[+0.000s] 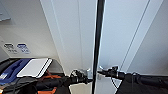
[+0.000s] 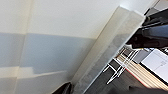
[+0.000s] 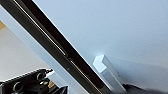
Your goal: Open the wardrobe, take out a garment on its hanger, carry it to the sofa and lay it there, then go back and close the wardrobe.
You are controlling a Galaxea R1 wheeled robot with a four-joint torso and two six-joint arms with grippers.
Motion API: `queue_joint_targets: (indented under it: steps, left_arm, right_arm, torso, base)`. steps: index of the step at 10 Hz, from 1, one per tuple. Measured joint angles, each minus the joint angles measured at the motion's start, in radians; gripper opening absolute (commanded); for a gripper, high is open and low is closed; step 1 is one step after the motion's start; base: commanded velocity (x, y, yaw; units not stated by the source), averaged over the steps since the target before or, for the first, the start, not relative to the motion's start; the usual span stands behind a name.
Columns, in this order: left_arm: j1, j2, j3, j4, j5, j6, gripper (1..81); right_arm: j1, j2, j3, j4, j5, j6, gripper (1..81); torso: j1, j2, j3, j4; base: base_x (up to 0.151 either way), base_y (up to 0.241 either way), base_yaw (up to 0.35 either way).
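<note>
White wall and a tall white two-door wardrobe (image 1: 117, 32) fill the scene, a dark gap showing between its doors, evidently ajar. Both black arms reach its mid-height handles: the left gripper (image 1: 83, 75) at the small white left handle (image 1: 88, 72), the right gripper (image 1: 105, 72) at the right handle (image 3: 107, 72). Both grippers are open.

White wardrobe (image 1: 75, 30), seen close up, doors slightly apart.

Two tall, plain white doors stand side by side with a narrow dark gap running top to bottom between them. A small white vertical handle (image 3: 107, 71) sits just beside the gap on the right door; the left door's handle (image 2: 117, 42) is a long pale bar.
</note>
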Motion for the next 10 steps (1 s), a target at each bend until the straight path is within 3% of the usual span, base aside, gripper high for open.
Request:
queue_joint_targets:
  steps: [4,10]
  left_arm:
    - [0.032,-0.081,0.105,0.029,0.024,0.008,81.1]
    - [0.07,-0.106,0.132,0.055,-0.022,0.021,81.1]
  right_arm:
    - [-0.02,-0.025,0.03,-0.001,0.016,-0.003,81.1]
    - [-0.084,-0.059,0.064,-0.019,0.058,-0.025,81.1]
  torso:
    - [0.0,0.0,0.0,0.0]
    - [0.0,0.0,0.0,0.0]
  base:
    - [0.0,0.0,0.0]
    - [0.0,0.0,0.0]
